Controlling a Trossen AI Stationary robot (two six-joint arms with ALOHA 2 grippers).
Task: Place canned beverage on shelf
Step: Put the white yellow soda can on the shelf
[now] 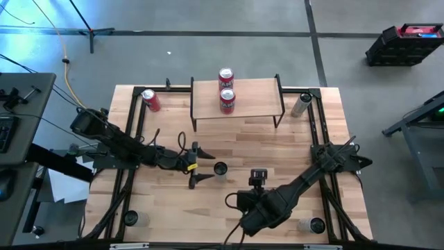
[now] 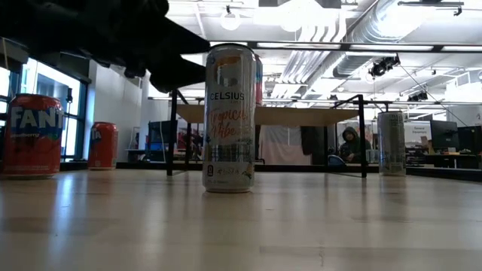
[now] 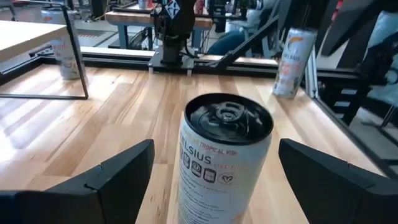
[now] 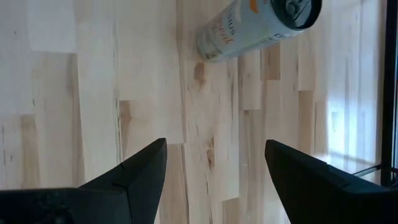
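Note:
A white Celsius can [image 1: 220,169] [image 3: 224,155] [image 2: 228,117] stands upright on its base in the middle of the table. My left gripper [image 1: 206,165] [image 3: 214,149] is open and lies nearly level, coming from the table's left. The can is just beyond the fingertips, in line with the gap. The shelf [image 1: 236,114] stands on its black legs at the far middle and carries two red cans [image 1: 226,89]. My right gripper [image 4: 214,146] is open over bare wood near the front edge, pointing steeply down. A white can [image 4: 255,28] stands well ahead of its fingers.
A red can [image 1: 150,99] stands far left and a silver can [image 1: 301,104] far right. More cans stand near the front corners [image 1: 132,218] [image 1: 312,225]. My right arm [image 1: 291,191] crosses the near right. Bare wood lies between the middle can and the shelf.

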